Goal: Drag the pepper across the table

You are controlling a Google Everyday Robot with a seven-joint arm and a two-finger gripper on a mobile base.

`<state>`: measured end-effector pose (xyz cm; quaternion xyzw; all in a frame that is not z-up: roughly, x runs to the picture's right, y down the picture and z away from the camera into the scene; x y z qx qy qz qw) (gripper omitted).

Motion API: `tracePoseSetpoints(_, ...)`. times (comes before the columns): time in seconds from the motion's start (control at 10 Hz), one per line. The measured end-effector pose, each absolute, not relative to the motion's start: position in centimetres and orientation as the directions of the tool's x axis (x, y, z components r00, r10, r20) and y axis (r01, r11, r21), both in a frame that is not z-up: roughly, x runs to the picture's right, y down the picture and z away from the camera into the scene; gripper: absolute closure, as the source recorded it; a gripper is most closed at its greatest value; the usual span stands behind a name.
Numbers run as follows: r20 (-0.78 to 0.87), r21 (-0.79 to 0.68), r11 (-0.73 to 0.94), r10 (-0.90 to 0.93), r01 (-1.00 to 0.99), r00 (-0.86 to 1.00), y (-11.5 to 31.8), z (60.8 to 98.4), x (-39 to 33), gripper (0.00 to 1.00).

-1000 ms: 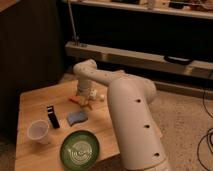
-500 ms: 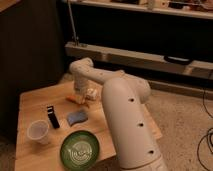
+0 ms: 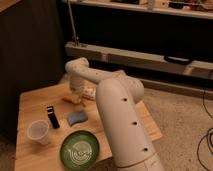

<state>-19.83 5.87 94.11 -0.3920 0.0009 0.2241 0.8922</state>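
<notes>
The pepper (image 3: 70, 99) is a small orange tapered thing lying on the far middle of the light wooden table (image 3: 31, 102). My gripper (image 3: 77, 92) hangs down from the white arm, right over the pepper's right end and holding it. The wrist hides the contact point. The arm (image 3: 117, 115) reaches in from the front right and covers the table's right part.
A blue sponge (image 3: 76, 118) lies just in front of the pepper. A black upright block (image 3: 52, 116) stands to its left. A clear plastic cup (image 3: 38, 131) and a green plate (image 3: 79, 149) sit near the front edge. A pale object (image 3: 90, 93) lies beside the gripper.
The gripper and the arm's elbow have swung left, and the pepper has slid left across the table with them.
</notes>
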Motion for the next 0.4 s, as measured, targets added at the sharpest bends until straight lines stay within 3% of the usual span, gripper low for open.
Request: tracePoseSetpoints(0.4, -0.151, -0.71, 0.599, 0.384, -0.371, 0.911, 5.9, 94.1, -21.9, 0.67)
